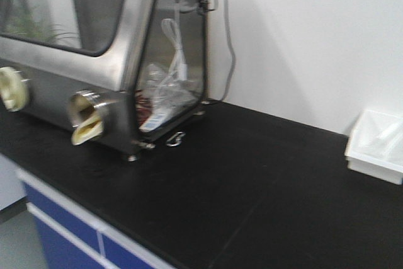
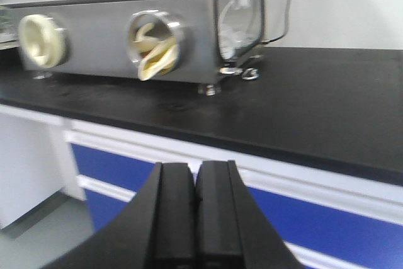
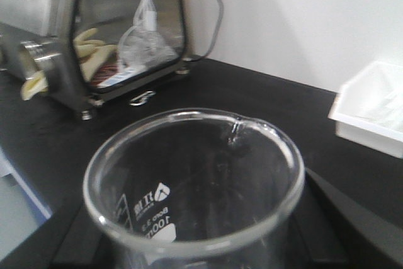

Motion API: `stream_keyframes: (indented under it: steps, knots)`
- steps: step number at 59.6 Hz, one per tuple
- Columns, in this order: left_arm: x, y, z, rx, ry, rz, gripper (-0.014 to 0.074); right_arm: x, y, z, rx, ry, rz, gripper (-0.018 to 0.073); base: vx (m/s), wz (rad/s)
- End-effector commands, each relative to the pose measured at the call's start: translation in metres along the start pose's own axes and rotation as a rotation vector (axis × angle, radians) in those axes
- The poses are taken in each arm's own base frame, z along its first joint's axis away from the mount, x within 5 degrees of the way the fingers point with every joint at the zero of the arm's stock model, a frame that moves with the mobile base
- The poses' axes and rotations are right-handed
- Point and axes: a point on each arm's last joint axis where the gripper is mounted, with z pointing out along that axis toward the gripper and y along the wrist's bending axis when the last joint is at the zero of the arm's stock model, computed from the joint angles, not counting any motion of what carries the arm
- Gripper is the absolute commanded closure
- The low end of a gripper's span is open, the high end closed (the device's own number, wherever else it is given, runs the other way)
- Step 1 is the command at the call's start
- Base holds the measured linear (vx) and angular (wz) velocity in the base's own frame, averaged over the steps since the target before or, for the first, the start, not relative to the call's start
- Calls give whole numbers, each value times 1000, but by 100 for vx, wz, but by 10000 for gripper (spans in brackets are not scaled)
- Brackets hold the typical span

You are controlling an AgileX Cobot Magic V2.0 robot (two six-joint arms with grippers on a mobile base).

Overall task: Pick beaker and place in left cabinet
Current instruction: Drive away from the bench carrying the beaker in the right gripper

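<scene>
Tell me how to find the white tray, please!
Find the big shiny steel box with round holes, standing on the black counter. Follow the counter to the right along the white wall until you reach the tray. It is the only low, white, open-topped thing there, sitting apart from the box.

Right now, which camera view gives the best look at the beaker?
The right wrist view: the beaker fills the lower frame, showing its flared rim, spout and printed marks up close. The front-facing and left wrist views show no beaker, only the countertop and glove box.
</scene>
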Motion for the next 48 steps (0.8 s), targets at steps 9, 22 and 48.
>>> stream_keyframes:
  steps: [9, 22, 48]
  knots:
    - [-4, -1, -1, 9, -93, -6, 604, -14, 2, -3, -28, -88, -28, 565, -12, 56]
    - [-4, -1, -1, 9, -93, -6, 604, -14, 2, -3, -28, -88, -28, 565, -8, 63]
    - [-4, -1, -1, 9, -93, -6, 604, -14, 2, -3, -28, -88, -28, 565, 4, 68]
